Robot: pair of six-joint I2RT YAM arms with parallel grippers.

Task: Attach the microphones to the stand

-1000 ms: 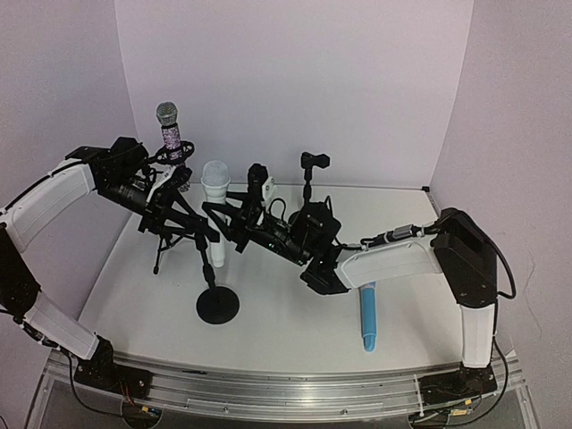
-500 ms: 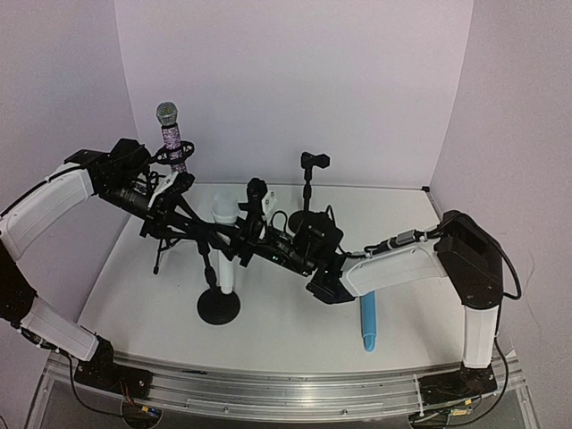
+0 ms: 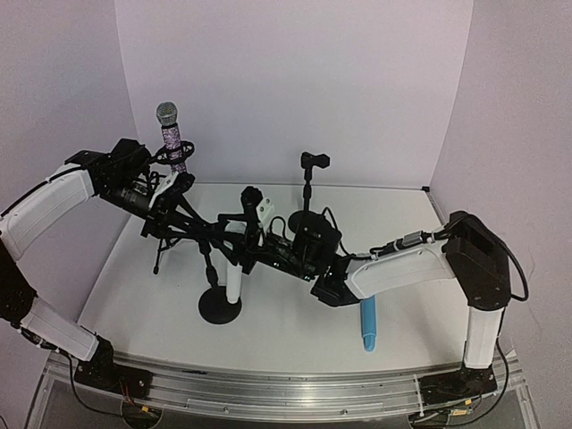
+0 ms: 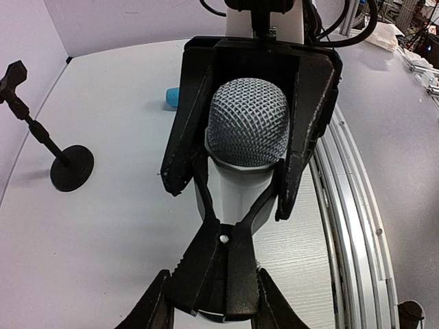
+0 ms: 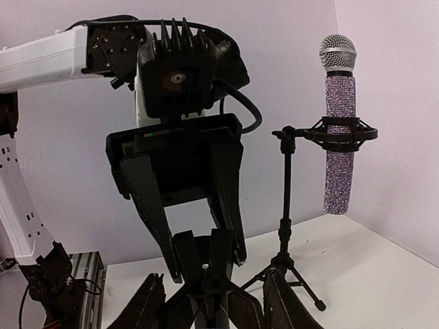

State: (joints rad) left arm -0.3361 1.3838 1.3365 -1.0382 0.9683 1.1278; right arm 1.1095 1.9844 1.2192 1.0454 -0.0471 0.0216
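The white microphone (image 3: 234,273) is held upright above the left part of the table. My right gripper (image 3: 245,223) is shut on its mesh head (image 4: 247,123), a black finger (image 4: 185,116) on each side. My left gripper (image 4: 212,272) is shut on the handles of the round-base stand's black clip (image 4: 225,264). The clip's arms are spread in a V around the white body. In the right wrist view the clip (image 5: 204,264) sits between my right gripper's own fingers (image 5: 214,273). The purple-glitter microphone (image 3: 170,134) sits in its tripod stand's holder (image 5: 337,137). The light blue microphone (image 3: 367,322) lies on the table.
The round base (image 3: 219,308) sits under the white microphone. The tripod (image 3: 161,250) stands at the far left, close to my left arm. A second round-base stand (image 3: 309,174) with an empty clip stands at the back. An aluminium rail (image 4: 357,226) runs along the near edge.
The right gripper has brought the white microphone down and toward the near side, into the clip. The left gripper has stayed in place and still grips the clip's handles.
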